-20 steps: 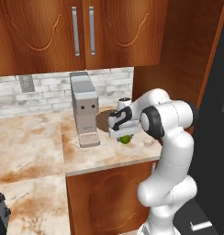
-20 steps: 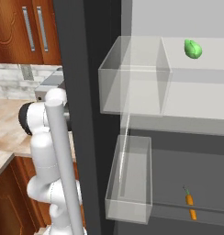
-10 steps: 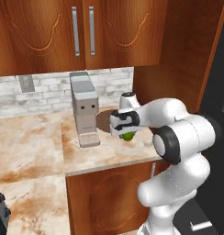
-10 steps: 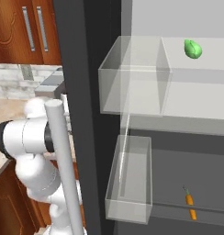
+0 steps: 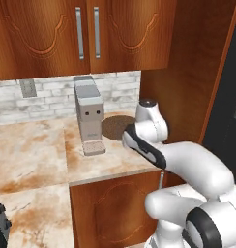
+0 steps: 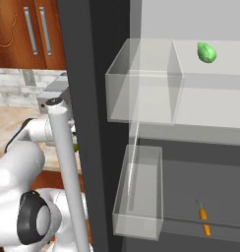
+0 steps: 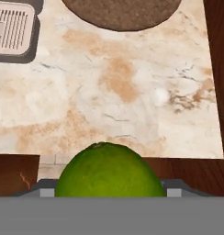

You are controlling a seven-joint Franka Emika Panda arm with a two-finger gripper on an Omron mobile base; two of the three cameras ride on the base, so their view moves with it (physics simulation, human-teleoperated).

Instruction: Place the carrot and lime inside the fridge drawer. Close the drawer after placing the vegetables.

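Lime held in gripper over counter's front edge; carrot lying in fridge drawer.
Item 1, lime (image 7: 109,170): dark green, round, sitting between the two finger tips of the gripper (image 7: 109,186), whose jaws stand wide and close on its sides; it hangs above the front edge of the counter (image 5: 37,150), near the counter's right corner. Item 2, carrot (image 6: 204,219): orange, green tip pointing to the back, lying on the dark drawer (image 6: 191,182) near its front edge, right of the lower clear bin (image 6: 139,197) and apart from it. Item 3, coffee machine (image 5: 89,116): upright at the back of the counter, a round brown mat (image 5: 117,127) just beside it on the right. Item 4, bright green oval thing (image 6: 206,52): on the upper fridge shelf, right of the upper clear bin (image 6: 144,81).
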